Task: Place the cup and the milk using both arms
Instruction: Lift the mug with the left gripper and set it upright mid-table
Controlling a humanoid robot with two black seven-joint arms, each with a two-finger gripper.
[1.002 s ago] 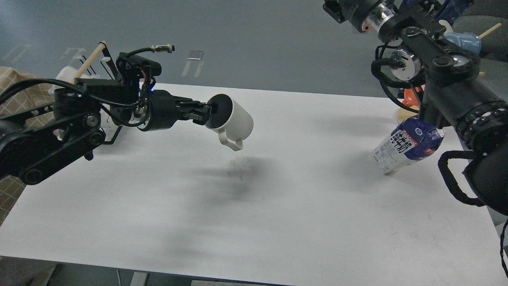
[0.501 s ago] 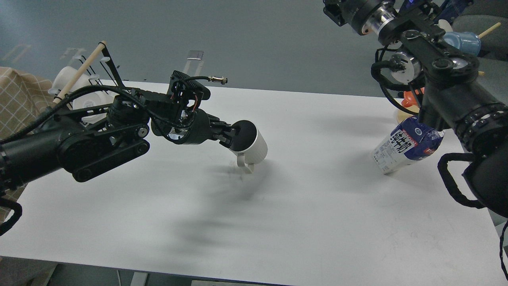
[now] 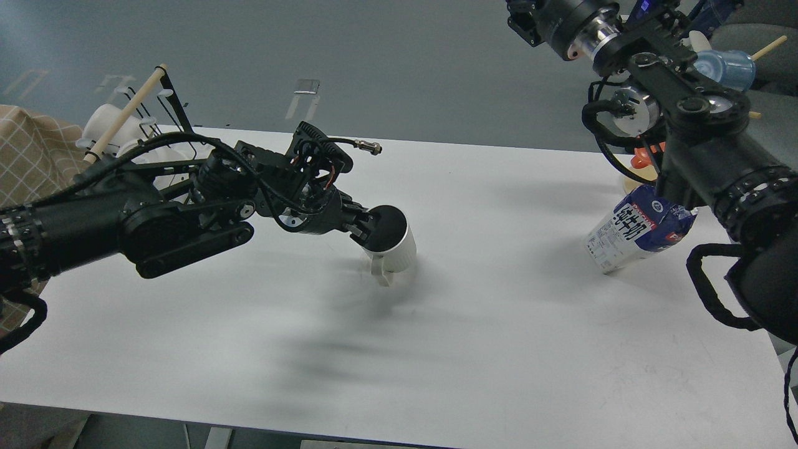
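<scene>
At table centre: left gripper (image 3: 368, 228) clamped the cup (image 3: 391, 246) rim, cup tilted, low.
Milk (image 3: 636, 236) upright at right edge under the right arm; its gripper's state unreadable. Advice: level the cup before letting go.

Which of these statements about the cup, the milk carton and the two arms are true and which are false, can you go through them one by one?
1. The left gripper holds the cup by its rim. True.
2. The cup lies on its side at the table's near edge. False: it is close to upright, near the table's middle, its handle toward the camera.
3. The milk stands upright under the right arm. True.
4. The right gripper's jaws are plainly seen, wide open. False: the arm hides them.
5. The milk carton is red and yellow. False: it is dark blue and white with black characters.
</scene>
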